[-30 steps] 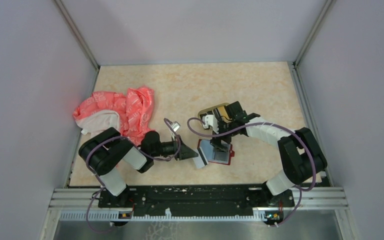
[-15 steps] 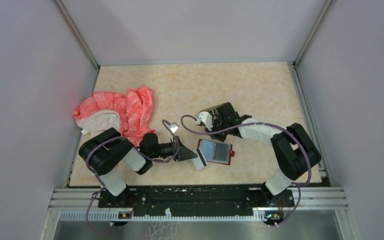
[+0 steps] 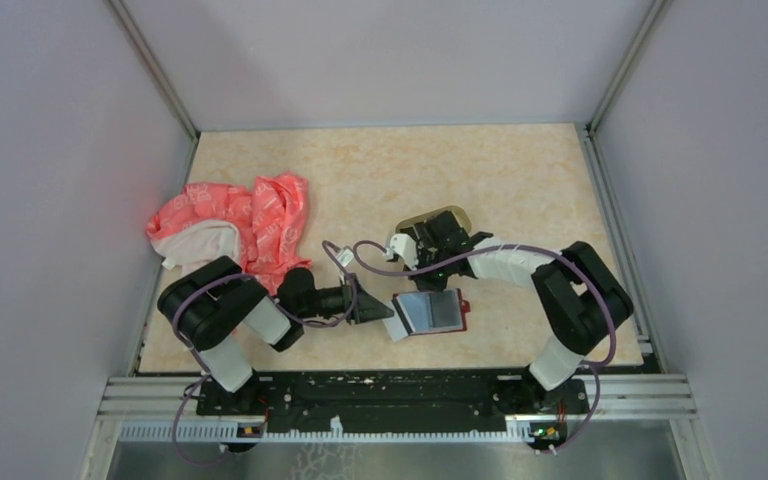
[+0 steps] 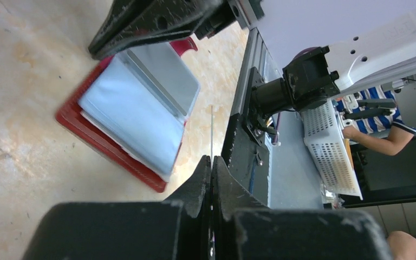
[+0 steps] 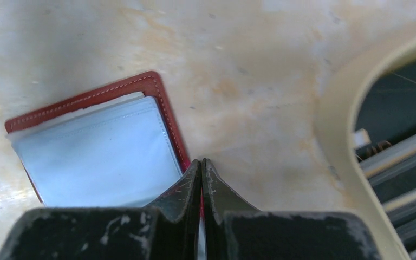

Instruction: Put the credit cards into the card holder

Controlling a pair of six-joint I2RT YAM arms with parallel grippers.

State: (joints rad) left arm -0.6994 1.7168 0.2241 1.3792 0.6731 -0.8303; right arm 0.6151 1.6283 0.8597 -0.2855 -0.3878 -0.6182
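The red card holder (image 3: 435, 312) lies open on the table, its pale blue sleeves facing up (image 4: 135, 103) (image 5: 97, 146). Just left of it, my left gripper (image 3: 380, 308) (image 4: 212, 158) is shut on a thin credit card (image 3: 397, 328), which shows edge-on as a fine line (image 4: 212, 130). My right gripper (image 3: 443, 278) (image 5: 201, 161) is shut, its tips at the holder's far red edge; nothing shows clearly between them. More credit cards (image 5: 401, 162), dark with pale stripes, lie in the tan tray (image 5: 346, 135).
The oval tan tray (image 3: 447, 215) sits just behind the right wrist. A crumpled pink and white cloth (image 3: 240, 225) lies at the left by the wall. Grey walls close in the table on three sides, and the black base rail (image 3: 390, 390) runs along its near edge.
The right gripper's jaws have closed and its wrist has swung left. The card holder has shifted and turned slightly. The left gripper, still gripping its card, has barely moved.
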